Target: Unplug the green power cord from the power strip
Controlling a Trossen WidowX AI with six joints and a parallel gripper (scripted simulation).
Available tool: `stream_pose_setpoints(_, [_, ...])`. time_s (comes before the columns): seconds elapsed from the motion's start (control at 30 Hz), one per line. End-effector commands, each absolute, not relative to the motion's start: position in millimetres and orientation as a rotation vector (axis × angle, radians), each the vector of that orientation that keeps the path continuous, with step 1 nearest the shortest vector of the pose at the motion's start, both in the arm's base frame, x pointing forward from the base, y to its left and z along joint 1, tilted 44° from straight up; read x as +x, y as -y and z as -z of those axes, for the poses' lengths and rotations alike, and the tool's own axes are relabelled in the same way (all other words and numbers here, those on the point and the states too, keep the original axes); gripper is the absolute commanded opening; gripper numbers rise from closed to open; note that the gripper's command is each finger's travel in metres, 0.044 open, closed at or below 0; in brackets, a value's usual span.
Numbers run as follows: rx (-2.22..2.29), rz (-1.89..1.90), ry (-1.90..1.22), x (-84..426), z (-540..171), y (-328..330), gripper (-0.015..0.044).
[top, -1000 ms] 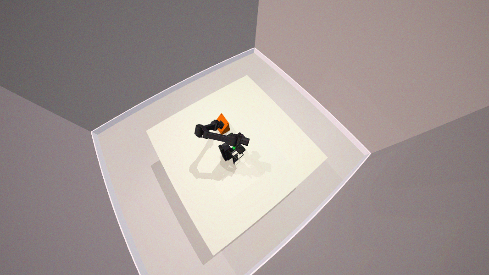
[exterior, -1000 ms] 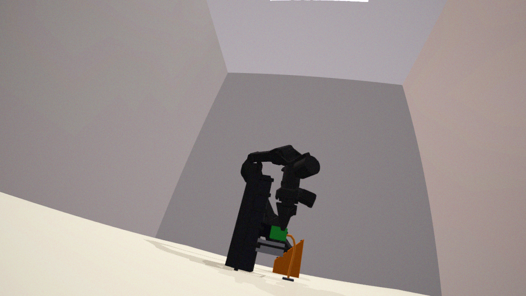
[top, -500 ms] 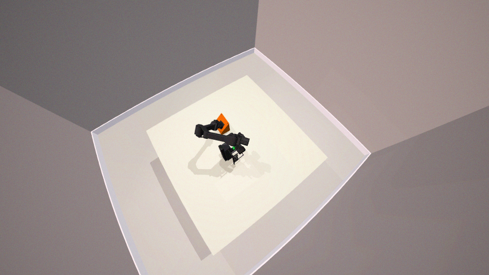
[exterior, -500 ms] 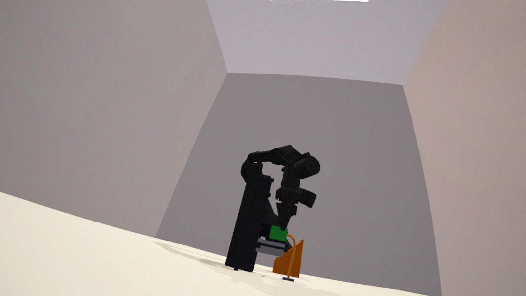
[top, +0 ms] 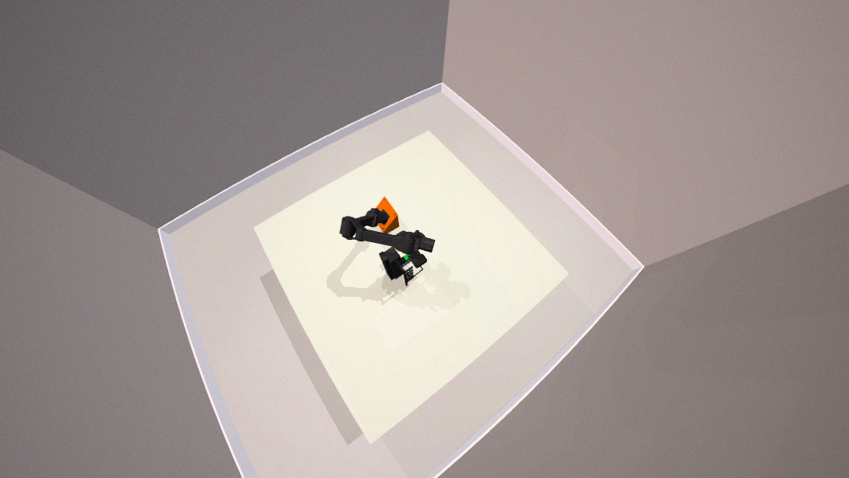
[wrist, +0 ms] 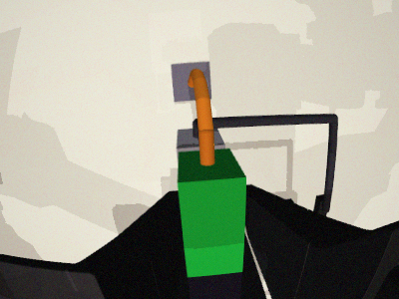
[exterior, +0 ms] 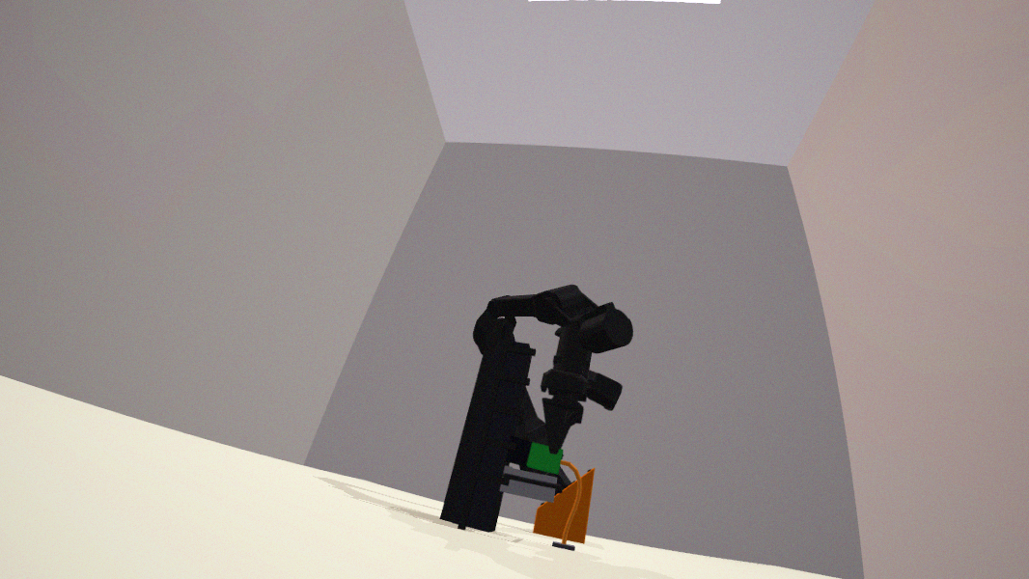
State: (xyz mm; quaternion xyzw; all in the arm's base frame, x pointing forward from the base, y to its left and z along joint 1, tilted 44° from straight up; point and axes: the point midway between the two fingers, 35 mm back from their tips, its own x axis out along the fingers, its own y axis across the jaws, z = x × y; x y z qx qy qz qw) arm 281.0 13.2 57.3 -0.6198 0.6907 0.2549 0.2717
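The green plug [top: 406, 256] [exterior: 543, 457] [wrist: 213, 214] is a block beside a tall black upright body [top: 390, 264] [exterior: 475, 438], which appears to be the power strip. Whether its prongs are in a socket is hidden. My gripper [exterior: 554, 449] [wrist: 210, 198] points down and is shut on the green plug, one finger on each side. An orange cord [exterior: 578, 492] [wrist: 203, 107] leaves the plug's outer end and bends down to a small grey plate [exterior: 564, 546] [wrist: 181, 85] on the table.
A grey ledge [exterior: 529, 485] [wrist: 199, 138] sits just below the plug. A thin dark bar frame [wrist: 279, 121] stands to its right in the wrist view. The orange wedge [top: 389, 222] [exterior: 565, 513] is at the arm's base. All stand on a pale table top [top: 380, 380].
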Motion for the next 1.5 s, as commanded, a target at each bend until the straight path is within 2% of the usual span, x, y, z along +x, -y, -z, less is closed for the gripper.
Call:
stream_pose_setpoints(0.0, [-1.651,-0.724,-1.817,284,-44,-35,0.0000])
stream_pose_setpoints(0.7, [-1.652,-0.726,-1.817,285,-25,-63,0.0000])
stream_pose_setpoints(1.13, [-1.655,-0.725,-1.819,282,-26,-55,0.0341])
stream_pose_setpoints(1.27, [-1.654,-0.727,-1.817,284,-15,-74,0.0440])
stream_pose_setpoints(1.47, [-1.652,-0.727,-1.816,285,6,-108,0.0440])
